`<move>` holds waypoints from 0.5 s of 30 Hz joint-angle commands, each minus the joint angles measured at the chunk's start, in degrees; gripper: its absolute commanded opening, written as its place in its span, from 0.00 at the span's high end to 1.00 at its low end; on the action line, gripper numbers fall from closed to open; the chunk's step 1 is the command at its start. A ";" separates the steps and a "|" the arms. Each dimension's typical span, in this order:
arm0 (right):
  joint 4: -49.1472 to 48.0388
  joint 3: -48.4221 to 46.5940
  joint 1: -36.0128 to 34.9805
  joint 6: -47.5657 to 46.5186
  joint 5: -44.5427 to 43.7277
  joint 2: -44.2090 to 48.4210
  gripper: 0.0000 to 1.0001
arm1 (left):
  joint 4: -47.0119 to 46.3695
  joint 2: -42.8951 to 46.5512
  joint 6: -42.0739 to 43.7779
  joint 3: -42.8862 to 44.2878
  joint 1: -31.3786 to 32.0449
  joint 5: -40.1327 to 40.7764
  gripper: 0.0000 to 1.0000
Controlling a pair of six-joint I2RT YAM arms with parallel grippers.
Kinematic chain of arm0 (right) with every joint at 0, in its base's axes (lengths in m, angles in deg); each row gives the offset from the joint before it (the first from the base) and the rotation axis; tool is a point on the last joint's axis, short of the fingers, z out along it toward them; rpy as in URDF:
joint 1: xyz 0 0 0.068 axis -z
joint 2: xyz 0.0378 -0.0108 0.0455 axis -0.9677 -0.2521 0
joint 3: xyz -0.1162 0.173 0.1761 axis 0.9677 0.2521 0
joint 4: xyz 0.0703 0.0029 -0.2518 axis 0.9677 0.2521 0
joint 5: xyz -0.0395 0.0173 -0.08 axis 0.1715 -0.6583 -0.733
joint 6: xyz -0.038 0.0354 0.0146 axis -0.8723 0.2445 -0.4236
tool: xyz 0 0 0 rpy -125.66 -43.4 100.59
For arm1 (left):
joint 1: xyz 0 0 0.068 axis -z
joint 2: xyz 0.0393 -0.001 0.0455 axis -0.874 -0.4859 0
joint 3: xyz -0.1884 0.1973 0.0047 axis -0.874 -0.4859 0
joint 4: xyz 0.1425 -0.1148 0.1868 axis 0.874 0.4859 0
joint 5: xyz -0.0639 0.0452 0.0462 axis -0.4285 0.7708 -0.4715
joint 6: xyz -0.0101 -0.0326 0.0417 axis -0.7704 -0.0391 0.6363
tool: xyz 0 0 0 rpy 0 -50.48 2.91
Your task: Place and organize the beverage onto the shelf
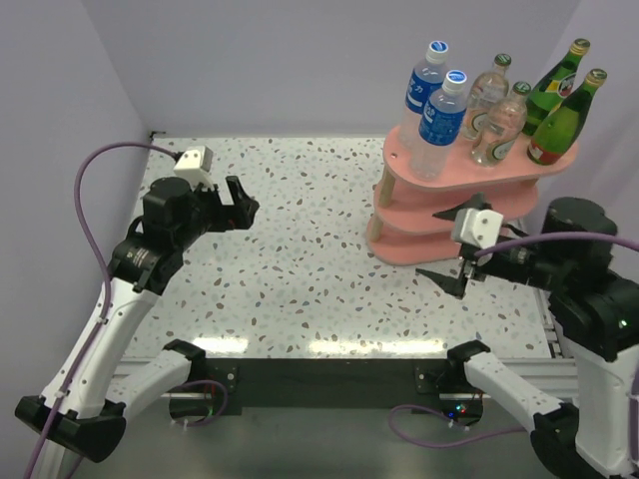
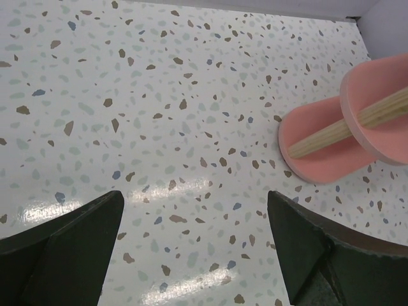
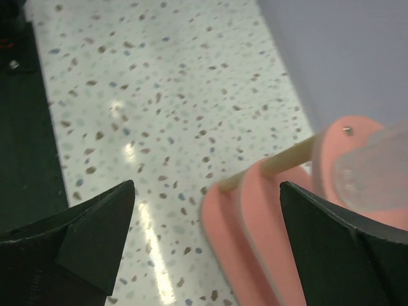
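The pink three-tier shelf (image 1: 399, 235) stands at the back right of the table. On its top board stand two blue-labelled bottles (image 1: 440, 118), two clear bottles with green caps (image 1: 498, 128) and two dark green bottles with gold caps (image 1: 561, 122). My right gripper (image 1: 454, 245) is open and empty, just in front of the shelf's lower boards (image 3: 255, 242). My left gripper (image 1: 247, 205) is open and empty above the table's left side, well apart from the shelf (image 2: 331, 150).
The speckled white table (image 1: 300, 259) runs between the arms. Lilac walls (image 1: 280, 60) close the back and sides. A black strip (image 1: 329, 374) edges the table's near side. A purple cable (image 1: 100, 160) loops by the left arm.
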 commanded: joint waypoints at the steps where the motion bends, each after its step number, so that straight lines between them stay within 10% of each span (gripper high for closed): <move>1: 10.67 5.02 0.24 -12.75 10.45 -3.84 0.01 | -3.83 2.01 1.43 0.73 -0.25 2.60 0.00; 5: 9.29 10.03 -0.98 -16.21 12.75 -7.19 0.01 | -3.75 3.77 0.73 -1.29 -0.25 4.54 0.00; 15: -10.75 19.97 -22.78 -2.94 -14.05 -15.70 0.01 | -2.60 7.73 -0.60 -4.63 -0.25 8.14 0.00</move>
